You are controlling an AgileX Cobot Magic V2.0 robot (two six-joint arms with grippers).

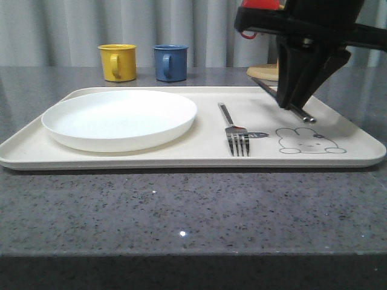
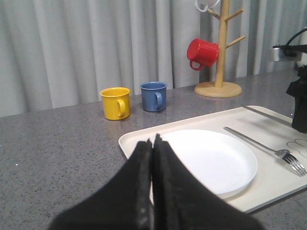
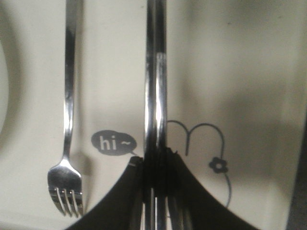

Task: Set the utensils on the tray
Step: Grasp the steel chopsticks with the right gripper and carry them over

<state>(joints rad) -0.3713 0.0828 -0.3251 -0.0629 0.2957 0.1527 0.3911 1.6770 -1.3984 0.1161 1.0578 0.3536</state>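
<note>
Two chopsticks in clamped right end effector above tray

Right end effector: matte black, tapered fingers. Left end effector: black, rough-textured finger faces.

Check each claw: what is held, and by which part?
Right claw grips the chopsticks near one end; left claw is shut and holds nothing.

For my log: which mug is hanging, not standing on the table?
The red mug: it hangs from the wooden mug tree, while the yellow mug and blue mug stand on the table.
</note>
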